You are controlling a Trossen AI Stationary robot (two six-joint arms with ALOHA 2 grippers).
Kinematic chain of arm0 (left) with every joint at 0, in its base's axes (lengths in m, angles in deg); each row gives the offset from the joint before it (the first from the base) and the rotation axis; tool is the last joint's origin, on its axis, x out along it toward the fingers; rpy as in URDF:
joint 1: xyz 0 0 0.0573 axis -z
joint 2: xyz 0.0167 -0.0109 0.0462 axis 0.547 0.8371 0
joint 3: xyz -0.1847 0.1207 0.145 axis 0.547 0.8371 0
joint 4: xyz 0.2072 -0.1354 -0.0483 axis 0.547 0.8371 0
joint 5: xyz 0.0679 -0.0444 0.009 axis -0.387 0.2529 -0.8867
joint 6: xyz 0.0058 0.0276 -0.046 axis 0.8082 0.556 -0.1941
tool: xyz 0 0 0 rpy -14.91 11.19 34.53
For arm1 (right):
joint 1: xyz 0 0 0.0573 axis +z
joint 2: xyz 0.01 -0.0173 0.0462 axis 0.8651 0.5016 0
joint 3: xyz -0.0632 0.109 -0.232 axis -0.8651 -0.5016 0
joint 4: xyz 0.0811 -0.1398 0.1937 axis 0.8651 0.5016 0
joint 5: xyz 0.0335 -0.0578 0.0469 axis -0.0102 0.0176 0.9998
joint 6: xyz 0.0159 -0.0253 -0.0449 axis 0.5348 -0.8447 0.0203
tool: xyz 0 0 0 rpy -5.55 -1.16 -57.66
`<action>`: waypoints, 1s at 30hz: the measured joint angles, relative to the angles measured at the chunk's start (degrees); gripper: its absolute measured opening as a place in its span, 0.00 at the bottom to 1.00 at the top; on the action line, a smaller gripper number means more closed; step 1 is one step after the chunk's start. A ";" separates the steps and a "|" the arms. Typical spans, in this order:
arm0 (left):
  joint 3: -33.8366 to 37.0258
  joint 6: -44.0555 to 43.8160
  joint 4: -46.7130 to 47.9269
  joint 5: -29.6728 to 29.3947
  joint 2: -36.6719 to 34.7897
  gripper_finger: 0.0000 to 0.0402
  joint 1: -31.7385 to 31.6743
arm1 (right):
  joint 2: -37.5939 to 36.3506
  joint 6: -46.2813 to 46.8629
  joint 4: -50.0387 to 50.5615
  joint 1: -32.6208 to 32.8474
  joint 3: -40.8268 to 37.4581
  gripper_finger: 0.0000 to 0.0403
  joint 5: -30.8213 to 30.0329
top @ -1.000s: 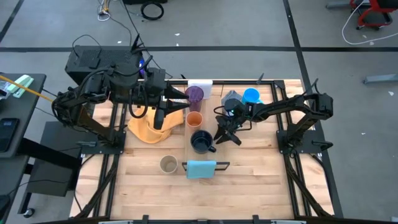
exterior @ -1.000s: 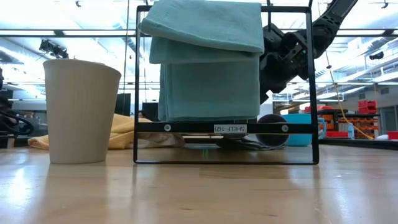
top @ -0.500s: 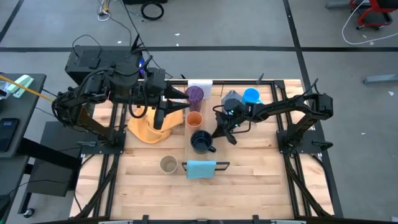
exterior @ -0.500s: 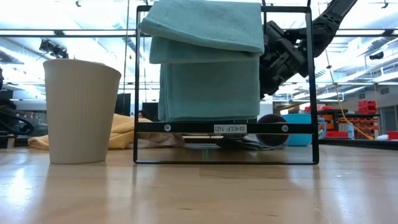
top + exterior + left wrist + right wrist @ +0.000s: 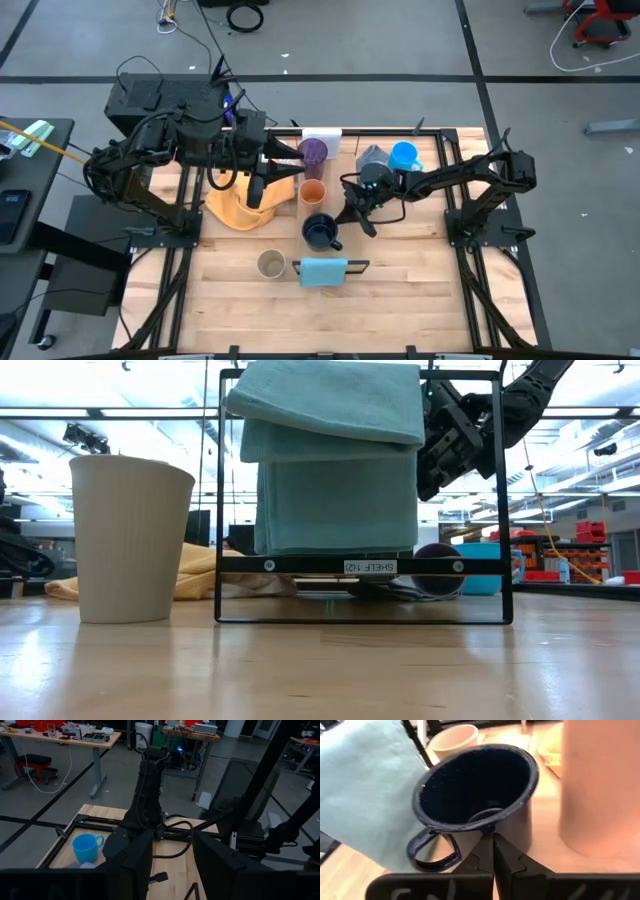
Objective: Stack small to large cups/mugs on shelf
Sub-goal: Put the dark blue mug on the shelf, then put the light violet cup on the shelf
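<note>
Three cups are lined up on the shelf [image 5: 305, 215]: purple tumbler [image 5: 314, 152], orange cup [image 5: 313, 192], navy mug [image 5: 320, 230]. The mug's outside is pressed by the right gripper's [image 5: 492, 836] shut jaws. The beige cup [image 5: 270, 264] and blue mug [image 5: 404, 155] remain on the tabletop [image 5: 400, 290]. The left gripper [image 5: 258, 188], jaws parted, holds nothing.

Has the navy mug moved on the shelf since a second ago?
Yes. In the high view the navy mug has slid slightly left across the shelf, still within its left edge, pushed by the right gripper.
</note>
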 joint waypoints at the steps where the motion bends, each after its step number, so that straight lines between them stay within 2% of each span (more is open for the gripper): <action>1: 0.00 0.00 0.00 0.00 0.00 0.36 0.00 | 0.00 0.31 -0.24 0.30 0.00 0.01 -0.14; 20: 0.00 -0.02 0.00 0.00 0.00 0.36 0.00 | 0.02 2.41 -2.83 2.11 0.00 0.00 -1.07; 30: 0.00 -0.04 0.00 0.00 0.00 0.37 0.00 | 0.02 -0.84 5.31 1.56 -0.02 0.05 -3.26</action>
